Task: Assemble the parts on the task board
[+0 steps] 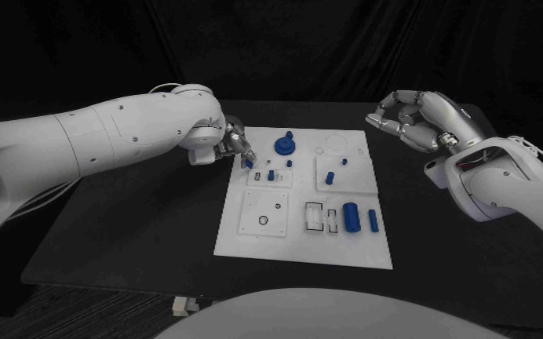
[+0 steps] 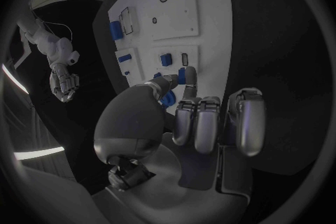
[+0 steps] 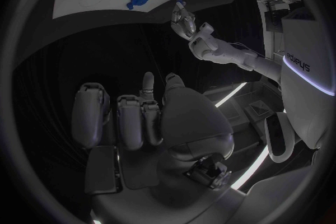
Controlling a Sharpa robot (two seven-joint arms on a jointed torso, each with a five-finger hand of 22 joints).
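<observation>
Fingers (image 2: 187,77) of the left hand (image 1: 232,144) pinching a small blue part (image 2: 181,75) at the left edge of the task board (image 1: 255,245), thumb and one finger closed on it, the rest curled in beside the palm. Held right over the board's upper-left panel, just beside a slot there. Fingers (image 3: 134,120) of the right hand (image 1: 417,122) curled inward on nothing, hanging above the black surface (image 1: 136,237) off the board's far right corner, well apart from every part.

Nearest on the board: a white panel with a small ring (image 1: 264,219) on the left, then two slotted frames, then a large blue cylinder (image 1: 352,218) lying beside a smaller blue peg (image 1: 373,220) toward the right edge. Further up: a short blue peg (image 1: 330,177) on the right panel, another small blue piece (image 1: 271,174) on the left panel near the pinching hand. Farther still: a tiny blue peg (image 1: 291,163) and another (image 1: 344,162). At the far end: a round blue knob with an upright stem (image 1: 284,145) standing near the middle, a pale ring outline (image 1: 335,144) to its right.
</observation>
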